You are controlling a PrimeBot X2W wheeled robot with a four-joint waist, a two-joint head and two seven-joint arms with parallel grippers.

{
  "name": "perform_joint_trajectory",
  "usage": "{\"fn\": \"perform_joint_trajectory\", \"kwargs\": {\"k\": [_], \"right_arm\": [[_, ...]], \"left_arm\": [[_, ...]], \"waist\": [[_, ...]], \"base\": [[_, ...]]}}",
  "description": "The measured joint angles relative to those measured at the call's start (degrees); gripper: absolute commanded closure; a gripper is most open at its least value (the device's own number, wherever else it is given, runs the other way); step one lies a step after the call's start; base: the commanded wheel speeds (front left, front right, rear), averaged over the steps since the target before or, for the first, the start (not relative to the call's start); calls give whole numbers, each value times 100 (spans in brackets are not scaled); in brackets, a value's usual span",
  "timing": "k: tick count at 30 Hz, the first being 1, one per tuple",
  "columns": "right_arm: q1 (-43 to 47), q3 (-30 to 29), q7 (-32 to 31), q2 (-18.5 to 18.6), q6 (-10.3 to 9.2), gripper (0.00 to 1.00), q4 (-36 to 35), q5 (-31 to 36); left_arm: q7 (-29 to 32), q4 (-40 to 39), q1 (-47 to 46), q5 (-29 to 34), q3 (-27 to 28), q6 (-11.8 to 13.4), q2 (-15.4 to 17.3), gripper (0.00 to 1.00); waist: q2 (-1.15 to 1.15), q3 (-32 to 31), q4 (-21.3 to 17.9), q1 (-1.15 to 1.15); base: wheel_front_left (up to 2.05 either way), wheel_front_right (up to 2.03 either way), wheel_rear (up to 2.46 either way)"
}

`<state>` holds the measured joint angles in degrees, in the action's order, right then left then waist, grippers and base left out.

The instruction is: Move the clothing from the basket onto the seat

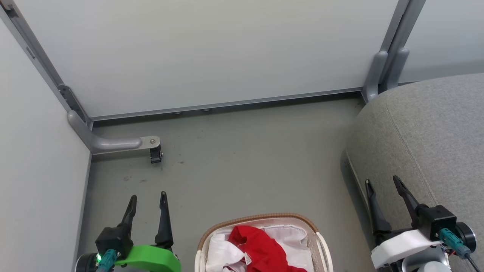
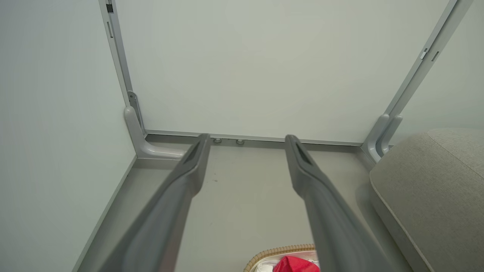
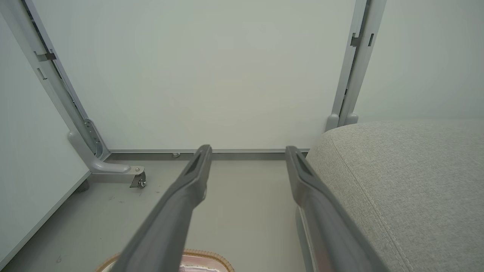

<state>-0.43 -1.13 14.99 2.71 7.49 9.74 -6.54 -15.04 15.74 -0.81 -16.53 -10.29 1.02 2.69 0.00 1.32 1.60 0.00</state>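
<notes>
Red clothing (image 1: 264,247) lies heaped in the basket (image 1: 261,218) on the grey floor (image 1: 242,158), between the left gripper (image 1: 148,195) and the right gripper (image 1: 382,180), both empty with fingers spread. The seat (image 1: 435,132) stands near the basket's right. White panels (image 1: 211,49) and a caster (image 1: 155,154) bound the floor beyond.

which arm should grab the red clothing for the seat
Probably left: the left gripper is open beside the basket; the right gripper sits across the clothing from it, next to the seat.
</notes>
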Motion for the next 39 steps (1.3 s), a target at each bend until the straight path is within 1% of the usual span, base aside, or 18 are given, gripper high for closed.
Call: {"fn": "perform_joint_trajectory", "kwargs": {"k": [7, 10, 14, 22, 26, 28, 32, 33, 35, 39], "right_arm": [[-1, -15, 0, 0, 0, 0, -14, 1], [-23, -40, 0, 0, 0, 0, -54, 1], [-115, -143, 0, 0, 0, 0, -90, 27], [-536, -305, 0, 3, 1, 0, -236, 151], [-847, -347, 0, 3, 1, 0, -334, 149], [-1051, -359, 0, 4, 1, 0, -377, 116], [-1382, -303, 0, 5, 1, 0, -411, 41], [-1451, -293, 0, 4, 2, 0, -417, 30], [-1605, -276, 0, 5, 2, 0, -446, -46], [-1832, -200, 0, 10, 2, 0, -511, -132]], "left_arm": [[0, -5, -1, 0, -37, 0, 0, 0], [0, -2, -18, 2, -142, -7, 1, 0], [-1, 65, -181, 47, -386, -80, 3, 0], [-10, 632, -794, 296, -1380, -352, 2, 0], [-10, 1137, -1285, 502, -1820, -472, 1, 0], [-10, 1618, -1627, 624, -2096, -552, 0, 0], [-10, 2323, -2219, 786, -2470, -622, -1, 0], [-10, 2462, -2317, 799, -2531, -646, 0, 0], [-10, 2913, -2554, 893, -2821, -712, 2, 0], [-9, 3544, -2957, 990, -3293, -792, -7, 0]], "waist": [[0, 45, -14, 0], [0, 118, -27, 0], [0, 267, -38, 0], [0, 802, -85, 0], [0, 1168, -135, 0], [0, 1426, -174, 0], [0, 1907, -264, 0], [0, 2010, -287, 0], [0, 2274, -351, 0], [0, 2770, -490, 1]], "base": [[0, 0, 0], [0, 0, 0], [0, 0, 0], [0, 0, 0], [0, 0, 0], [0, 0, 0], [0, 0, 0], [0, 0, 0], [0, 0, 0], [0, 0, 0]]}}
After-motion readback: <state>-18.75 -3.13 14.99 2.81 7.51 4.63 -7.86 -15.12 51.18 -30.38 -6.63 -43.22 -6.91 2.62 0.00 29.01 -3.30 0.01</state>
